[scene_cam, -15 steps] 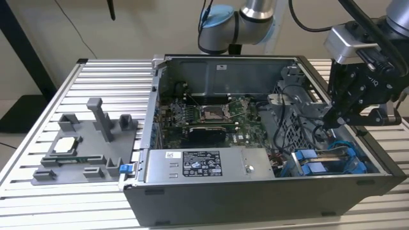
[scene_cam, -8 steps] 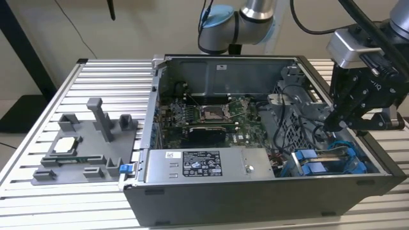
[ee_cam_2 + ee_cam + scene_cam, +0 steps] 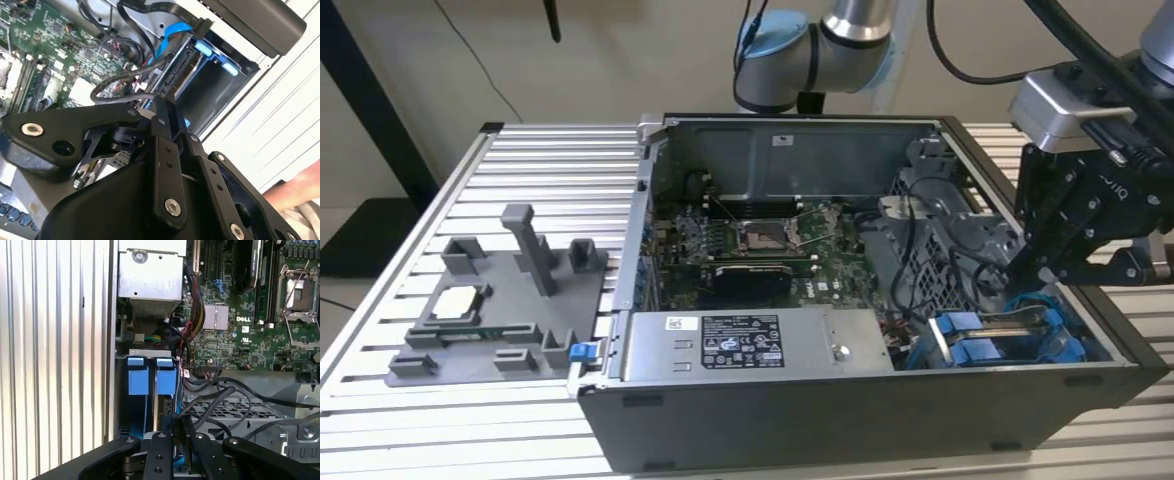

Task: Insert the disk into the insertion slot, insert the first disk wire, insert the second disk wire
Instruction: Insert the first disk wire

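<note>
A robot arm's black pincer (image 3: 165, 106) reaches into the open dark-grey computer case (image 3: 854, 420), which lies on its side on a slatted aluminium surface (image 3: 547, 160). The pincer hangs over the corner of the case at the exterior view's right.

The blue-framed disk drive (image 3: 166, 382) sits inside the insertion slot, a grey sheet-metal bay (image 3: 150, 353), beside a second blue-tabbed carrier. The first step of the job therefore looks done.

The pincer is drawn closed just above the drive's rear edge. A thin black wire (image 3: 210, 399) runs right up to its tips, so it appears to pinch that wire's connector end. The step in hand seems to be a wire insertion, though which of the two wires cannot be told. That work calls for the connector to be held square to the drive's port, clear of the other cables crowding the bay.

A white printed label lies on the silver power-supply box (image 3: 744, 345), and a white maker's mark shows on the green motherboard (image 3: 235, 335). A grey plastic fixture with upright posts (image 3: 494, 300) stands well apart on the surface.
</note>
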Robot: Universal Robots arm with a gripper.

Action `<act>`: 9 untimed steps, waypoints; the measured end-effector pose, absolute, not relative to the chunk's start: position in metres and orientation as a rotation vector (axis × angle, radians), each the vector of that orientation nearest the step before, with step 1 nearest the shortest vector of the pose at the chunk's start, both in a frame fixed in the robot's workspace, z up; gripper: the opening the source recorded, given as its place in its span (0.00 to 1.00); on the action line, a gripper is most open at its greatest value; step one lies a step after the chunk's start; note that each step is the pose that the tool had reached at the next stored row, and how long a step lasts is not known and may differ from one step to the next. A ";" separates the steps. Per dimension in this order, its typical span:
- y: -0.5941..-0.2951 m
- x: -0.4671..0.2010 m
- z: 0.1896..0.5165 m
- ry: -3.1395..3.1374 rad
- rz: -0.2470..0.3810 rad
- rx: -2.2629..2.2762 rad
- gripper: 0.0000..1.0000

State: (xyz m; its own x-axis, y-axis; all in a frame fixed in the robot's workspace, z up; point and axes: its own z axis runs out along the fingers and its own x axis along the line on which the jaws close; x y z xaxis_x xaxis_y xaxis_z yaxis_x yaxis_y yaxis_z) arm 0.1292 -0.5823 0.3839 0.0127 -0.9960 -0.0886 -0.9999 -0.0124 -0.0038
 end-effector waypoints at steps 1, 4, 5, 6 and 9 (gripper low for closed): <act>-0.583 0.129 0.383 2.161 0.093 -2.188 0.00; -0.585 0.131 0.380 2.164 0.100 -2.191 0.00; -0.586 0.132 0.379 2.166 0.106 -2.192 0.00; -0.587 0.133 0.379 2.169 0.115 -2.194 0.00; -0.590 0.137 0.378 2.182 0.148 -2.205 0.00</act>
State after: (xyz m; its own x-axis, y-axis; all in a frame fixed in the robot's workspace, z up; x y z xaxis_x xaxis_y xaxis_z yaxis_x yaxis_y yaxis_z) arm 0.1375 -0.5899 0.3776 0.0085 -0.9956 -0.0929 -0.9991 -0.0124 0.0417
